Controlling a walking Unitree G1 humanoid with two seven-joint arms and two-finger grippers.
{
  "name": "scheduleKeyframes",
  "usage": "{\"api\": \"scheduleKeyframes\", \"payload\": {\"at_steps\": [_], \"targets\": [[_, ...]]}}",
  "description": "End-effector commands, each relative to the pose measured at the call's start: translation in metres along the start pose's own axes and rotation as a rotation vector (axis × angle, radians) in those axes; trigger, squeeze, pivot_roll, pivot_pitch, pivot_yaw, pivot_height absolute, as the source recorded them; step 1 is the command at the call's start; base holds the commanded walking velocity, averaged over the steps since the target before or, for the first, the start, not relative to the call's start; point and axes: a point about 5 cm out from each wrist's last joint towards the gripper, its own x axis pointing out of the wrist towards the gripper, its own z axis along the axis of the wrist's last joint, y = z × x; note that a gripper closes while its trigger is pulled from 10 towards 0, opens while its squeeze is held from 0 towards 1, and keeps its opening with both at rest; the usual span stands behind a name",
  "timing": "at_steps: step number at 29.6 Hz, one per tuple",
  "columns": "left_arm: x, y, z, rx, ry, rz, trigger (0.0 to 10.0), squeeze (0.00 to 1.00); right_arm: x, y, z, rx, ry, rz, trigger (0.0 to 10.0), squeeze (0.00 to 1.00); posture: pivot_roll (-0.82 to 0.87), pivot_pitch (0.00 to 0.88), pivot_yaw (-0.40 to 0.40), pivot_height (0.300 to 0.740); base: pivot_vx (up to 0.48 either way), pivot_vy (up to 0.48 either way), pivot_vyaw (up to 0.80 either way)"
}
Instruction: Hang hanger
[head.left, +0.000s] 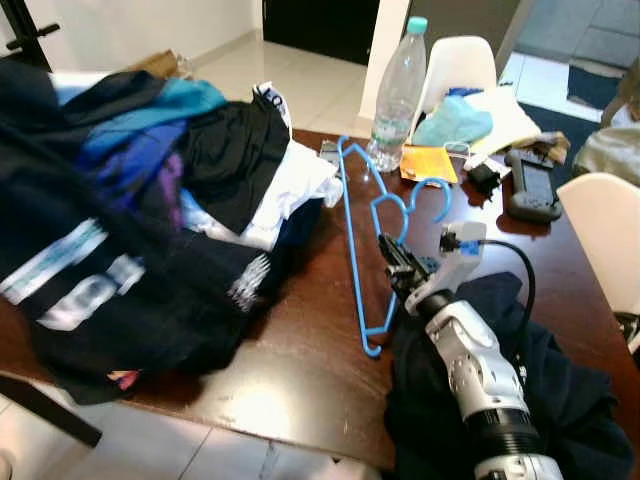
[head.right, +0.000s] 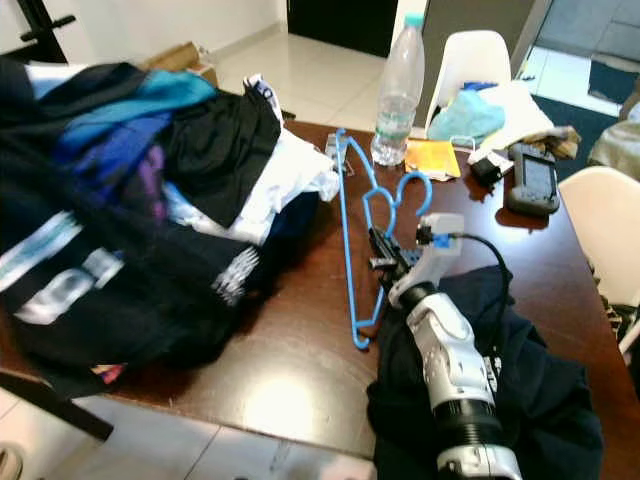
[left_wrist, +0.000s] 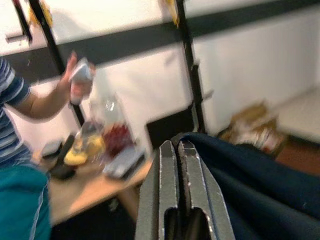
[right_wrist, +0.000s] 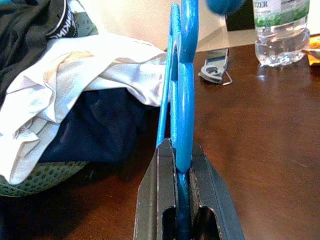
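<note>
Right wrist view: the right end effector (right_wrist: 181, 200) was clamped on the blue hanger (head.left: 365, 235), which it held up above the brown surface (head.left: 300, 350) beside the clothes pile (head.left: 130, 200). The left end effector (left_wrist: 181, 195) was closed on a dark garment.

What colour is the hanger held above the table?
The hanger is bright blue, seen best in the right wrist view.
</note>
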Motion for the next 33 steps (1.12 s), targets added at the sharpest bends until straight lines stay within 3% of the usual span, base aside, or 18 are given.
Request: {"api": "scheduleKeyframes", "payload": {"at_steps": [1,11,12,14,15,16,17,18,19,20,21,22,23,25,26,27,28,33], "targets": [[-0.003,-0.009,-0.025,0.035,0.083,-0.024,10.0,1.00,-0.011,-0.006,-0.016,-0.005,0.085,-0.036,10.0,0.00,0.24,0.176,-0.026,0.740,0.000,0.000,0.00],[-0.004,-0.027,-0.037,0.096,0.083,-0.087,10.0,1.00,-0.012,-0.009,-0.015,-0.014,0.093,-0.043,10.0,0.00,0.23,0.183,-0.026,0.740,0.000,0.000,0.00],[-0.005,-0.033,-0.041,0.161,0.086,-0.111,10.0,1.00,-0.013,-0.009,-0.015,-0.015,0.095,-0.045,10.0,0.00,0.23,0.186,-0.023,0.740,0.000,0.000,0.00],[-0.005,-0.033,-0.041,0.161,0.086,-0.111,10.0,1.00,-0.013,-0.009,-0.015,-0.015,0.095,-0.045,10.0,0.00,0.23,0.186,-0.023,0.740,0.000,0.000,0.00],[-0.006,-0.037,-0.044,0.221,0.086,-0.126,10.0,1.00,-0.014,-0.009,-0.016,-0.016,0.097,-0.045,10.0,0.00,0.23,0.186,-0.023,0.740,0.000,0.000,0.00],[-0.009,-0.053,-0.046,0.196,0.088,-0.233,10.0,1.00,-0.014,-0.009,-0.016,-0.017,0.100,-0.046,10.0,0.00,0.22,0.189,-0.026,0.740,0.000,0.000,0.00],[-0.009,-0.053,-0.046,0.196,0.088,-0.233,10.0,1.00,-0.014,-0.009,-0.016,-0.017,0.100,-0.046,10.0,0.00,0.22,0.189,-0.026,0.740,0.000,0.000,0.00],[-0.018,-0.080,-0.041,0.121,0.062,-0.436,10.0,1.00,-0.015,-0.009,-0.017,-0.020,0.104,-0.047,10.0,0.00,0.22,0.189,-0.026,0.740,0.000,0.000,0.00],[-0.018,-0.080,-0.041,0.121,0.062,-0.436,10.0,1.00,-0.015,-0.009,-0.017,-0.020,0.104,-0.047,10.0,0.00,0.22,0.189,-0.026,0.740,0.000,0.000,0.00],[-0.027,-0.099,-0.035,0.059,0.038,-0.584,10.0,1.00,-0.015,-0.009,-0.017,-0.021,0.106,-0.048,10.0,0.00,0.22,0.189,-0.026,0.740,0.000,0.000,0.00],[-0.027,-0.099,-0.035,0.059,0.038,-0.584,10.0,1.00,-0.015,-0.009,-0.017,-0.021,0.106,-0.048,10.0,0.00,0.22,0.189,-0.026,0.740,0.000,0.000,0.00],[-0.054,-0.131,-0.019,-0.049,-0.029,-0.876,10.0,0.00,-0.015,-0.010,-0.016,-0.023,0.106,-0.049,10.0,0.00,0.22,0.188,-0.024,0.740,0.000,0.000,0.00],[-0.078,-0.149,-0.007,-0.112,-0.073,-1.074,10.0,0.00,-0.016,-0.011,-0.015,-0.024,0.106,-0.051,10.0,0.00,0.22,0.188,-0.024,0.740,0.000,0.000,0.00],[-0.078,-0.149,-0.007,-0.112,-0.073,-1.074,10.0,0.00,-0.016,-0.011,-0.015,-0.024,0.106,-0.051,10.0,0.00,0.22,0.188,-0.024,0.740,0.000,0.000,0.00],[-0.105,-0.162,0.007,-0.150,-0.144,-1.283,10.0,0.00,-0.016,-0.012,-0.014,-0.025,0.104,-0.054,10.0,0.00,0.22,0.188,-0.024,0.740,0.000,0.000,0.00],[-0.105,-0.162,0.007,-0.150,-0.144,-1.283,10.0,0.00,-0.016,-0.012,-0.014,-0.025,0.104,-0.054,10.0,0.00,0.22,0.188,-0.024,0.740,0.000,0.000,0.00],[-0.128,-0.167,0.017,-0.182,-0.192,-1.457,10.0,0.00,-0.016,-0.013,-0.013,-0.025,0.102,-0.056,10.0,0.00,0.22,0.187,-0.021,0.740,0.000,0.000,0.00],[-0.149,-0.169,0.022,-0.184,-0.227,-1.621,10.0,0.00,-0.017,-0.014,-0.013,-0.026,0.101,-0.058,10.0,0.00,0.21,0.188,-0.020,0.740,0.000,0.000,0.00]]}}
